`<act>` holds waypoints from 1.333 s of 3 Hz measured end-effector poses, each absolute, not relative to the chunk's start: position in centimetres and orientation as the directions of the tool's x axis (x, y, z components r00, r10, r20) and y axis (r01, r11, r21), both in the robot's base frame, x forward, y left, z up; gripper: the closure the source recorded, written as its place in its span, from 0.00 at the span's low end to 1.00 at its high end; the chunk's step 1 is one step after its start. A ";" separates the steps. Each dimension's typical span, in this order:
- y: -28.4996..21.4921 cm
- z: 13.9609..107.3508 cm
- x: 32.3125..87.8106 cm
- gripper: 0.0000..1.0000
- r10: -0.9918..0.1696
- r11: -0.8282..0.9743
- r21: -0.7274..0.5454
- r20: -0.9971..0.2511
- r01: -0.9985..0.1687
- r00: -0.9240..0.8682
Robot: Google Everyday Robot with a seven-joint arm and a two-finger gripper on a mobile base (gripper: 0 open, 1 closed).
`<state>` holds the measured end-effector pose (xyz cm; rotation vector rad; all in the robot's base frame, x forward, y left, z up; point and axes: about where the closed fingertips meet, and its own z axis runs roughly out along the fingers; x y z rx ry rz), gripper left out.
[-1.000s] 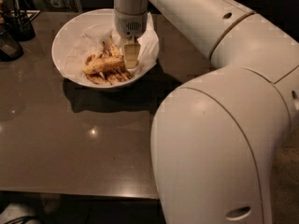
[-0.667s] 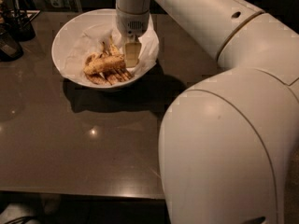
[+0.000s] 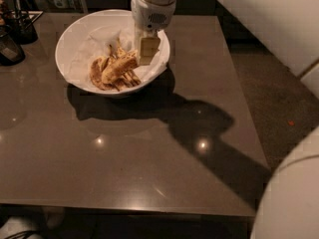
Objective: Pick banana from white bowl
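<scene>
white bowl (image 3: 67,36) sits on the brown table (image 3: 124,153), up at abt 11 o'clock of the tabletop, lined w/ crumpled white paper (image 3: 92,44). the banana (image 3: 119,67) is inside it, a bit off centre toward 5 o'clock. it's plump, yellow-tan w/ brown specks, slanting up toward 2 o'clock. under and beside it is a darker streaked bunch (image 3: 99,73), spread from 8 o'clock round to 5 o'clock of the bowl's floor and touching the loose one.

the arm (image 3: 152,4) comes down from 12 o'clock. the gripper (image 3: 148,51) hangs inside the bowl on its 3 o'clock side, tip at the banana's upper end. can't tell whether the claw is spread, pressed together or pinching anything, since only a pale flat face of it shows.

dark cup (image 3: 11,46) stands at the table's 9 o'clock edge, apart from the bowl. a long shadow (image 3: 199,128) runs from the bowl toward 4 o'clock. big white robot body (image 3: 291,198) fills the 5 o'clock corner.
</scene>
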<state>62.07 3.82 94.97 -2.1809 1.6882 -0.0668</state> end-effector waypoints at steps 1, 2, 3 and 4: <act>3.8 95.4 61.9 1.00 -0.941 -0.204 -0.335 -0.193 -0.920 0.279; 4.3 96.5 61.5 1.00 -0.935 -0.224 -0.357 -0.183 -0.907 0.304; 5.0 97.7 60.0 1.00 -0.916 -0.238 -0.391 -0.213 -0.889 0.339; 5.9 99.3 58.4 1.00 -0.887 -0.258 -0.430 -0.249 -0.865 0.389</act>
